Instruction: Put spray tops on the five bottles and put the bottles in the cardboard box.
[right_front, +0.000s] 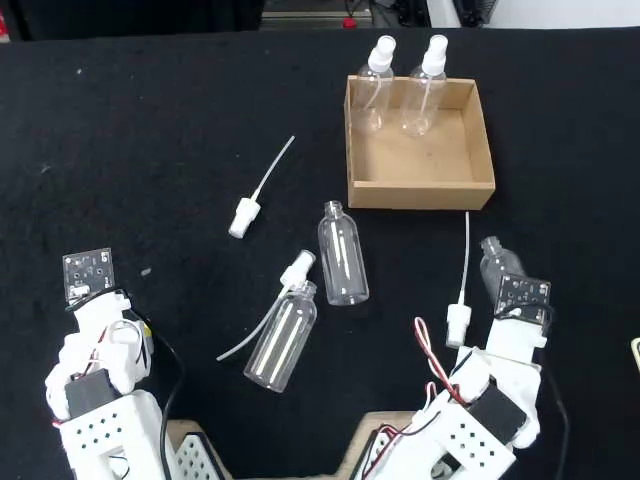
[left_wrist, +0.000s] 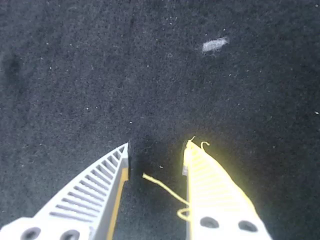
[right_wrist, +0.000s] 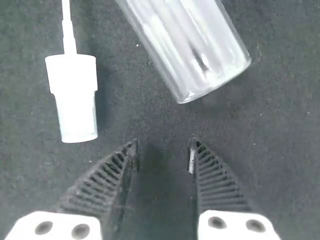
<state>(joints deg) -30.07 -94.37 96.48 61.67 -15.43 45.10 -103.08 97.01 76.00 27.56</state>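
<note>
- At the table's near right, the right gripper (right_wrist: 162, 150), jaws released, hovers just short of a loose spray top (right_wrist: 72, 97) and a bottle (right_wrist: 190, 45).
- Left gripper (left_wrist: 155, 155): jaws parted, empty, over bare cloth (left_wrist: 100, 75).
- Cardboard box (right_front: 420, 195) holds two capped bottles (right_front: 372, 95); the step in hand appears to be capping the third, which calls for grasping that top first.

1. The black table (right_front: 150, 120) carries the cardboard box (right_front: 421, 194).
2. An uncapped bottle (right_front: 342, 254) lies just off the box's front left corner.
3. Farther out that way lies a second bottle (right_front: 282, 334), with a spray top (right_front: 297, 270) at its neck.
4. A loose spray top (right_front: 245, 216) lies left of the box.
5. Off the box's front right corner lie a third bottle (right_front: 497, 264) and another spray top (right_front: 458, 325).
</note>
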